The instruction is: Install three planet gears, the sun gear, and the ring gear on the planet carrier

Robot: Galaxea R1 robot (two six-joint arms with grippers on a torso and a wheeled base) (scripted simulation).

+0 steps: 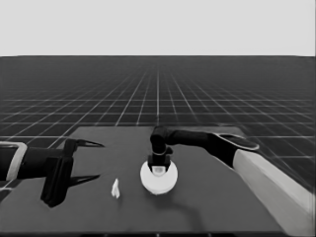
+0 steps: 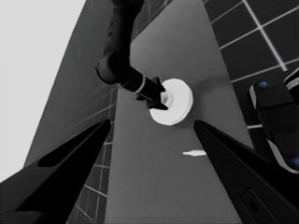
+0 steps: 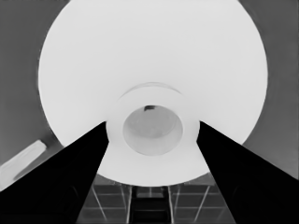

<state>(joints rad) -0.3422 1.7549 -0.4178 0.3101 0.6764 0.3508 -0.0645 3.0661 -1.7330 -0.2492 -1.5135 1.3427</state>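
Note:
Only one white disc shows: the larger round part (image 1: 158, 181), the ring gear, lies at the middle of the table with its raised hub (image 3: 152, 128) up. My right gripper (image 1: 160, 169) points straight down over it. Its fingers (image 3: 84, 158) stand open on either side of the hub, close against its rim. The left wrist view shows that same gripper (image 2: 161, 99) over the disc (image 2: 177, 105). The planet gears, the sun gear and the planet carrier are hidden. My left gripper (image 1: 100, 160) waits open over the table's left end with nothing between its fingers.
A thin white piece (image 1: 115, 188) stands on the table between the left gripper and the disc, also seen as a small sliver (image 2: 194, 152) and beside the disc (image 3: 23, 161). Dark machinery with blue lights (image 2: 275, 116) sits past the table's edge.

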